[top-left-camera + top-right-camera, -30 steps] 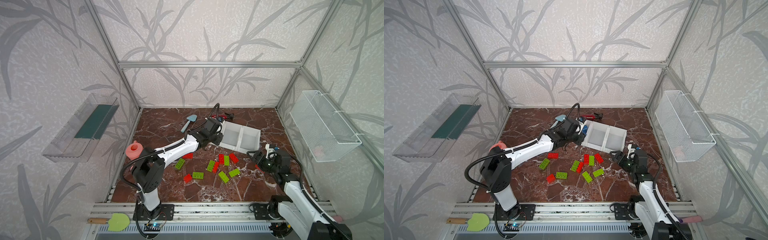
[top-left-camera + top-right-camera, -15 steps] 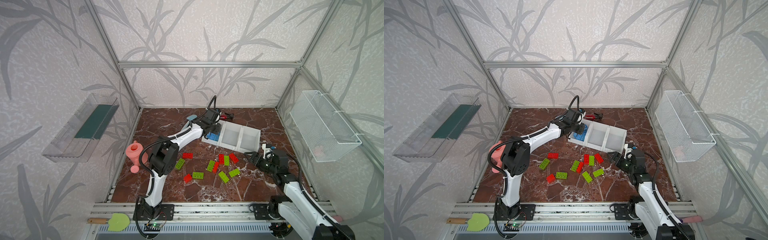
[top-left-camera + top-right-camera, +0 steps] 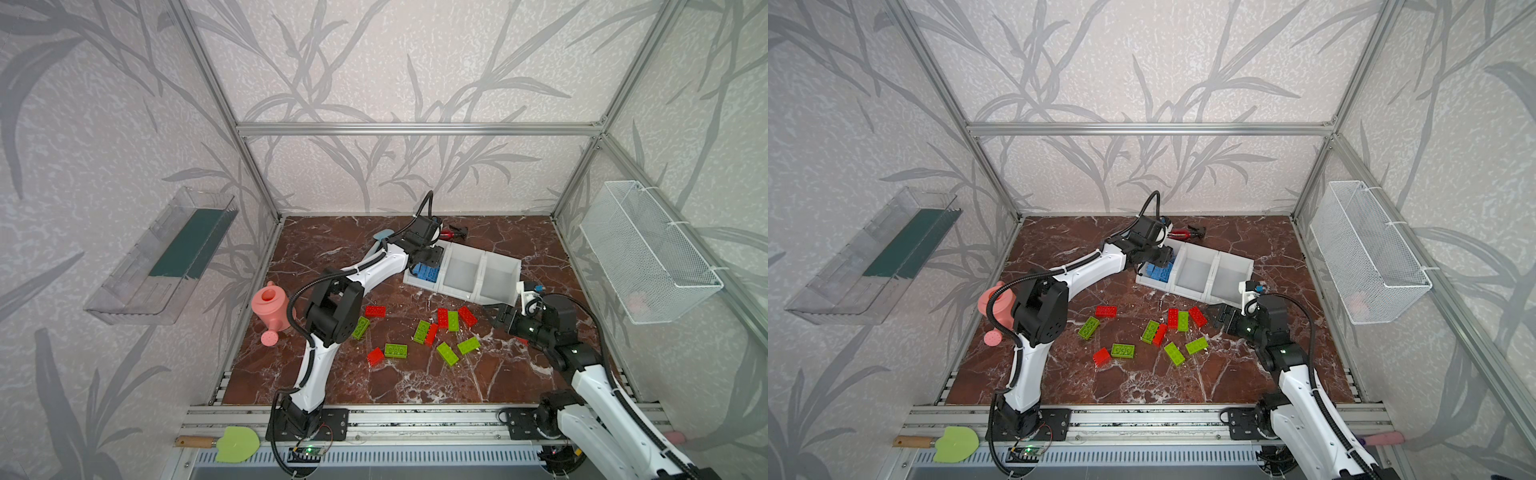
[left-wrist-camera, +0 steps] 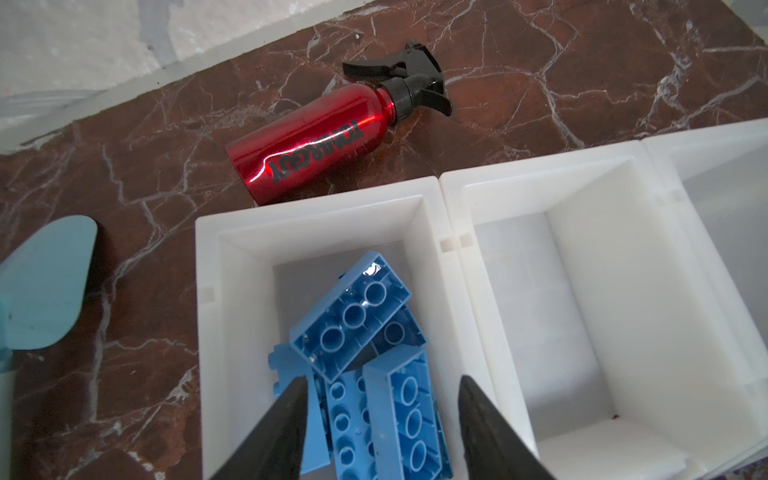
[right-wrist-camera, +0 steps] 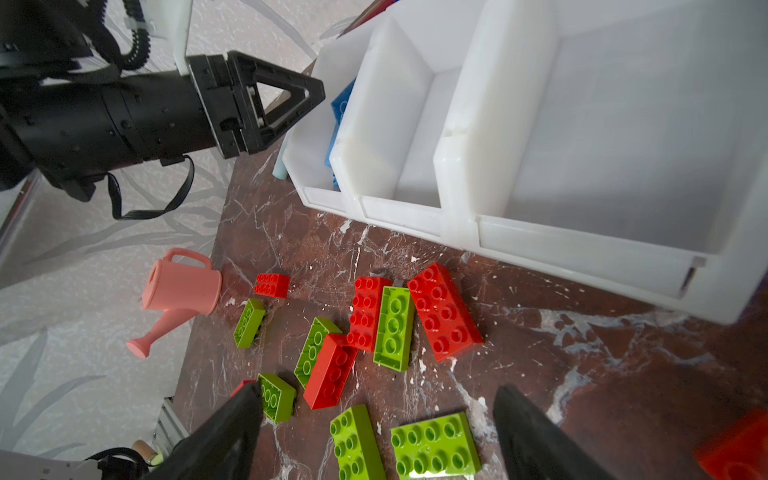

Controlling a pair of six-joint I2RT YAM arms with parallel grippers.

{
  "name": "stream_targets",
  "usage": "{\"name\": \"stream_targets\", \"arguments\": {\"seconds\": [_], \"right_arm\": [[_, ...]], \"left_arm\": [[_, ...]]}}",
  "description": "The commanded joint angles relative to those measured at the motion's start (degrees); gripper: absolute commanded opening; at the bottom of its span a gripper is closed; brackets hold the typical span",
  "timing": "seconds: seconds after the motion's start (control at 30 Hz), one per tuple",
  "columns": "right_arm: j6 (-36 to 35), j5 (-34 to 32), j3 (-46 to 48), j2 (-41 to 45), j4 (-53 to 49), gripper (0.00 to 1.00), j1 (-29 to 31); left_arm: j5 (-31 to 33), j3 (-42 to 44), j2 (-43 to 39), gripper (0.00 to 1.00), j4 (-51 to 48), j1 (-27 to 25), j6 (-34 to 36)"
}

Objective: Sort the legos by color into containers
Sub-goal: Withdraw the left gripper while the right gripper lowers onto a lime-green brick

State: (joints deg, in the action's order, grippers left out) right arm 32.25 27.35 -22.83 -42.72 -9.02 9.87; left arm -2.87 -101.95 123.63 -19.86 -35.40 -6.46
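The left gripper [image 4: 382,380] was seen spread and empty over the end bin of the white containers [image 4: 451,216], in which blue legos [image 4: 353,316] were piled. The right gripper [image 5: 376,388] was held spread above red legos [image 5: 444,311] and green legos [image 5: 395,328] scattered on the marble tabletop [image 5: 582,353].

Left gripper [image 5: 316,92]: black triangular open-frame fingers [image 5: 282,75]; behind it, black wrist [image 5: 124,120], white-shelled left arm [image 3: 374,266], ribbed black cable [image 5: 139,48]
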Motion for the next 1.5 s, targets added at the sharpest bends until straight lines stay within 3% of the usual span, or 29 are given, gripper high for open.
{"name": "stream_targets", "arguments": {"seconds": [0.0,0.2,0.37,0.67,0.9,1.1,1.33,1.47], "right_arm": [[-5.2,-4.9,-3.3,0.4,-8.0,0.88,3.4],[-8.3,-11.1,-6.5,0.1,-15.1,0.91,10.9],[-10.0,-12.3,-8.2,-2.2,-17.5,0.93,16.0],[-11.6,-22.0,-10.4,-11.6,-19.9,0.94,24.2],[-11.1,-29.1,-9.4,-17.2,-18.7,0.95,27.6],[-11.1,-31.4,-10.2,-21.5,-18.8,0.94,29.6],[-11.3,-32.2,-11.5,-26.8,-18.1,0.94,31.0],[-12.1,-31.7,-14.3,-31.9,-19.1,0.94,31.8]], "left_arm": [[-0.2,0.6,-2.3,0.64,-0.7,0.0,-0.7],[0.4,9.0,-12.2,0.71,2.5,-0.4,-3.6],[1.3,19.0,-23.7,0.75,4.9,-1.5,-7.8],[7.4,39.7,-47.1,0.98,9.0,-5.4,-16.5],[10.3,50.6,-61.5,0.99,4.7,-9.5,-22.2],[8.6,57.6,-70.6,0.99,0.9,-10.9,-24.2],[17.8,63.0,-80.1,0.99,-3.5,-11.0,-28.2],[19.1,65.0,-83.6,0.99,-2.8,-11.0,-28.9]]}}
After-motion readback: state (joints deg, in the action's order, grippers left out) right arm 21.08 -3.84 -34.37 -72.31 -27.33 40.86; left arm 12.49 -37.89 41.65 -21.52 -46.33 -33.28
